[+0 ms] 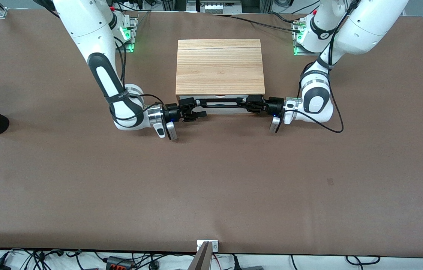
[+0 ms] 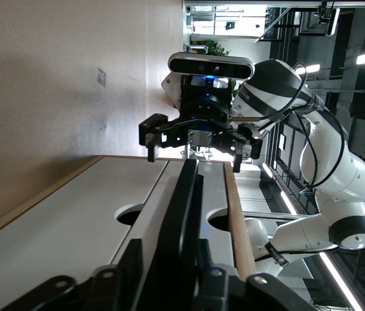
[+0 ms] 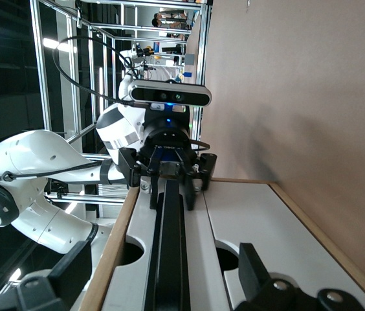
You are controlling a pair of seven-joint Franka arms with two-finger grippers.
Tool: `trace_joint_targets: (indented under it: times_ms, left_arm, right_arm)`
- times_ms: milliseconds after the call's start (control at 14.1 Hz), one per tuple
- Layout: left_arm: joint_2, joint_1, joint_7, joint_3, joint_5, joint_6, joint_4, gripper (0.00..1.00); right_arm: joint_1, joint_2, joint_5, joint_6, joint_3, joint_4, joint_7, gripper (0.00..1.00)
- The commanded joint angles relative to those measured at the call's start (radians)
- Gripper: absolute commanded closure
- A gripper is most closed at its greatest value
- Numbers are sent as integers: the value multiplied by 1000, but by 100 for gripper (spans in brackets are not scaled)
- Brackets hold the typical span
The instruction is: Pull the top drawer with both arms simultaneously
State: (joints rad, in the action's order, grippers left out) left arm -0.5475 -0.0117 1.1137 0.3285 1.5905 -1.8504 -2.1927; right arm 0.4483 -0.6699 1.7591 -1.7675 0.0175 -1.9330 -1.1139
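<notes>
No brand name or lettering can be read on anything here. A light wood cabinet [image 1: 220,66], a flat rectangular box with straight grain and one dark seam across its lid, stands on the matte brown worktop [image 1: 211,180] between the two bases. At the edge of the box facing the front camera, the top drawer [image 1: 220,109] shows as a thin white strip, crossed by its long black bar handle [image 1: 221,104]; how far it stands out of the box is hard to judge from above. The left pincer [image 1: 249,104] is closed on the handle's end toward the left arm's end of the worktop, as the right wrist view shows, with black fingers [image 3: 189,183] pressed to either side of the bar [image 3: 171,253]. The right pincer [image 1: 196,110] sits at the bar's other end; the left wrist view shows its fingers [image 2: 151,145] spread wide, straddling the tip of the bar [image 2: 182,214] without touching it. Only the wrist views reveal the smooth white front panels [image 2: 59,233], their half-round finger cut-outs [image 3: 226,254] above and below the bar, and the pale wood edging [image 2: 237,220] of the cabinet.
</notes>
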Motion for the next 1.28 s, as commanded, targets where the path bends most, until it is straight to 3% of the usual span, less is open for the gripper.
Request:
trace_joint_targets:
  times_ms: [0, 71, 142, 355, 569, 1066, 1137, 1208]
  left_arm:
    - [6, -2, 40, 15, 26, -3, -19, 78]
    - [6, -2, 55, 15, 25, -3, -19, 83]
    - [6, -4, 66, 15, 26, -3, -19, 87]
    - [4, -4, 69, 15, 25, -3, -19, 90]
    - [3, -5, 67, 15, 26, -4, -15, 98]
    - [1, -1, 67, 15, 63, -9, -6, 94]
    - [0, 4, 67, 15, 75, -12, -6, 94]
    - [0, 6, 69, 15, 77, -12, -4, 94]
  right_arm:
    - [0, 12, 19, -12, -1, -23, -24, 14]
    - [0, 12, 17, -10, -1, -23, -27, 23]
    - [1, 12, 17, -13, -1, -23, -26, 46]
    - [3, 12, 17, -20, -1, -21, -24, 52]
    - [3, 12, 13, -14, -2, -18, -24, 52]
    - [16, 12, 10, -7, -1, -32, -20, 48]
    - [16, 12, 10, -7, -1, -32, -18, 52]
    - [16, 13, 10, -7, -1, -34, -20, 64]
